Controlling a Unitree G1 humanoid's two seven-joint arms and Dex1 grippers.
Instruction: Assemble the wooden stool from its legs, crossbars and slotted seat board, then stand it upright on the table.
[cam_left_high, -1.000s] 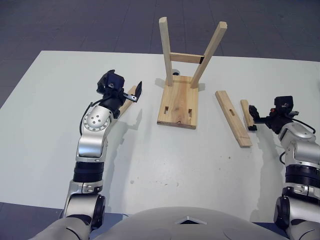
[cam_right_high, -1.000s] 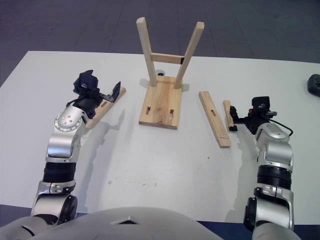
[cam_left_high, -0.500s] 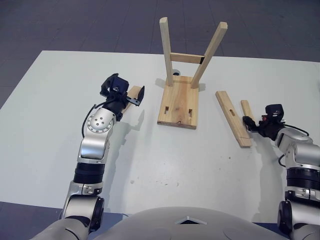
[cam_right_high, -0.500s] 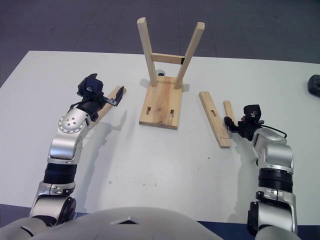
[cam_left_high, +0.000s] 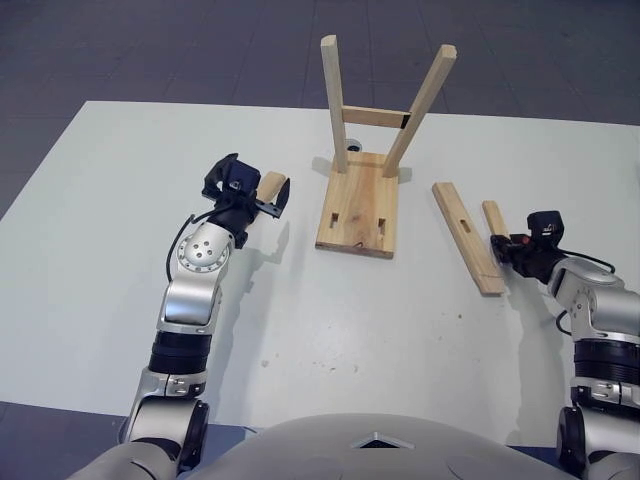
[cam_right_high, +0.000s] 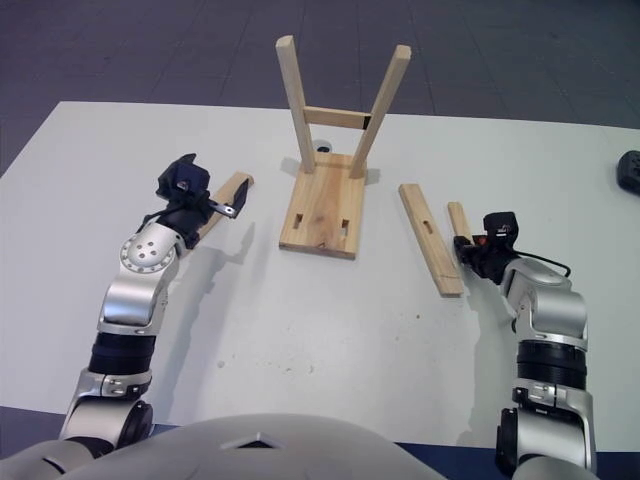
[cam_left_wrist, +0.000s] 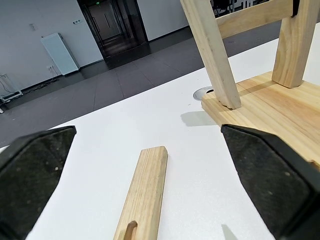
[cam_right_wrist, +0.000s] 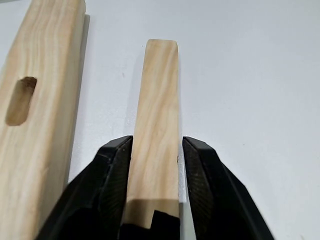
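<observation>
Since the white table (cam_left_high: 330, 320) has its far edge just behind the half-built stool, the open room lies in the broad bare stretch nearer the robot, between the two arms. The slotted seat board (cam_left_high: 352, 215) lies flat near that far edge, with two legs (cam_left_high: 333, 100) rising from its far end, joined by a crossbar (cam_left_high: 372, 116). Two slots at the board's near end are unfilled. To its right, apart from it, a loose slotted leg (cam_left_high: 465, 235) lies flat, toward the table's right side. To the board's left another loose leg (cam_left_wrist: 146, 190) lies on the table. A short crossbar (cam_right_wrist: 156, 125) lies just beside the right-hand loose leg, parallel to it, not touching. The right gripper (cam_right_wrist: 157, 150) has its fingers (cam_right_wrist: 112, 170) closed in against the two long sides of this short crossbar, at its near end. The left gripper (cam_left_wrist: 147, 135) is well above the left loose leg, its fingers (cam_left_wrist: 265, 170) spread wide to either side, holding nothing.
</observation>
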